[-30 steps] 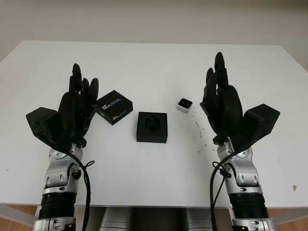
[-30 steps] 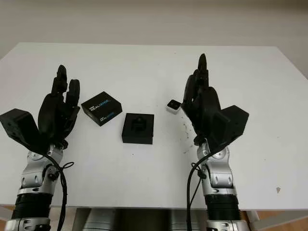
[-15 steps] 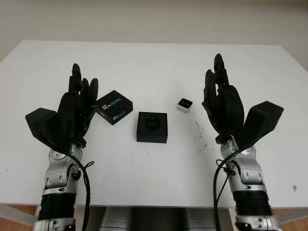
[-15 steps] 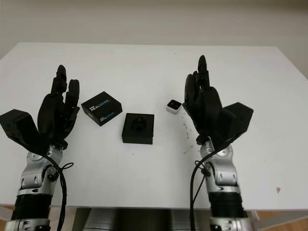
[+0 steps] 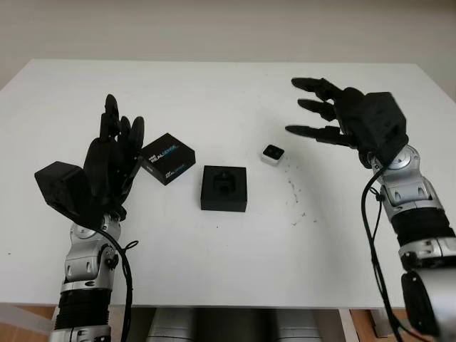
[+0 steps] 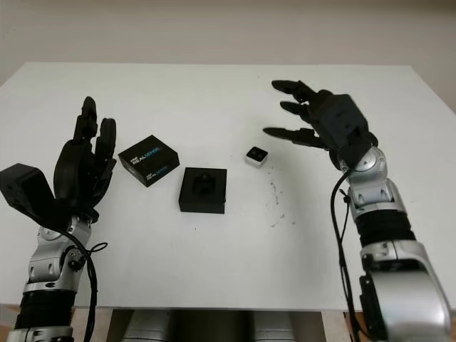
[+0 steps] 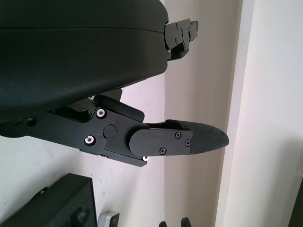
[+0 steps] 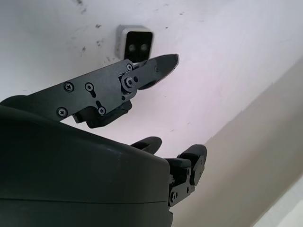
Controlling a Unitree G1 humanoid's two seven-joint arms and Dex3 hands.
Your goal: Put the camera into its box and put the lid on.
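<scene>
A small white camera (image 5: 272, 154) with a dark lens face sits on the white table (image 5: 214, 92), right of centre. The open black box (image 5: 224, 188) with its foam insert lies at the middle. Its black lid (image 5: 168, 158), printed with white and blue lettering, lies tilted to the box's left. My right hand (image 5: 320, 114) hovers open above the table just right of and beyond the camera, palm turned down; the camera (image 8: 136, 44) appears close to one fingertip in the right wrist view. My left hand (image 5: 114, 153) is held up open, just left of the lid.
Small dark specks (image 5: 296, 199) mark the table right of the box. The table's far edge meets a pale wall (image 5: 228, 28).
My right hand has swung from upright near the table's front right to a palm-down pose farther back, above and right of the camera. The left hand has barely moved.
</scene>
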